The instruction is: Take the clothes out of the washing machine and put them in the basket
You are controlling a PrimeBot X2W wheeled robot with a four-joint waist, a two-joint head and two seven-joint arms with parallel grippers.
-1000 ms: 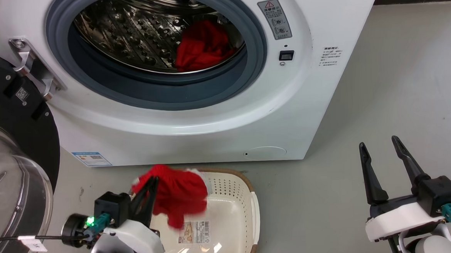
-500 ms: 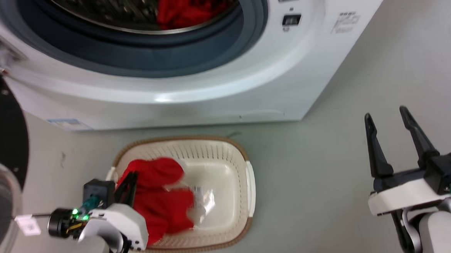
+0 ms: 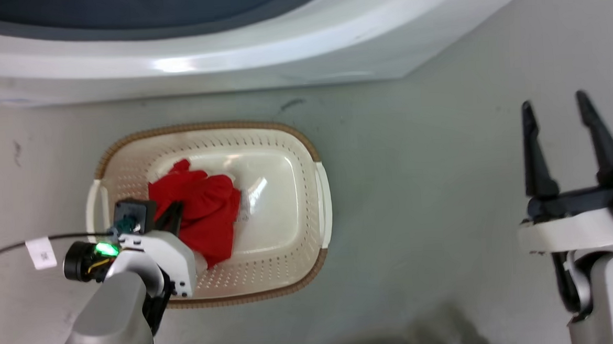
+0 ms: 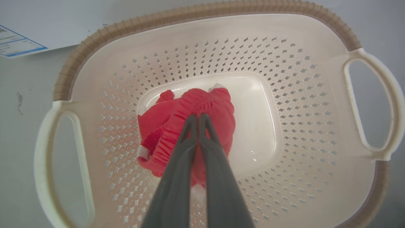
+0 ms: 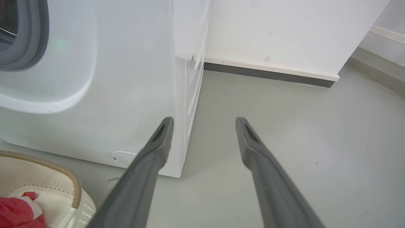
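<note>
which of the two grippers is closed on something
The left gripper: its fingers are pinched together on the red garment inside the basket. The right gripper has its fingers spread apart and holds nothing.

Right end effector (image 5: 204,120) spread wide before washing machine (image 5: 133,79) corner; basket (image 5: 25,174) lower left, clothes (image 5: 15,213) inside.

The floor (image 3: 417,187) is smooth and pale grey, evenly lit with a soft sheen, and it carries a few small dark scuff marks (image 3: 291,104) and a blurred shadow (image 3: 430,328) near the bottom edge of the head view. In the right wrist view a plain white wall (image 5: 284,31) meets it along a skirting board (image 5: 269,73), white above and dark grey below, while a greyish-brown base strip (image 5: 379,68) angles away at the right edge
</note>
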